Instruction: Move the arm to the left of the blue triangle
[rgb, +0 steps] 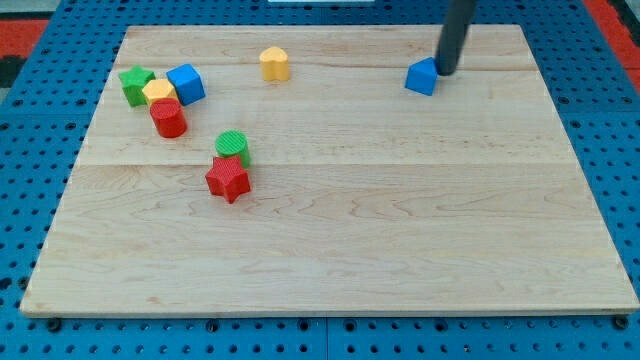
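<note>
The blue triangle (421, 77) lies near the view's top right of the wooden board (330, 240). My rod comes down from the top edge and my tip (444, 72) rests just at the triangle's right side, touching or nearly touching it.
A yellow heart block (274, 63) sits at the top, left of centre. At the top left are a green star (135, 84), a yellow block (159, 93), a blue cube (186, 83) and a red cylinder (168, 118). A green cylinder (233, 147) and red star (228, 179) sit left of centre.
</note>
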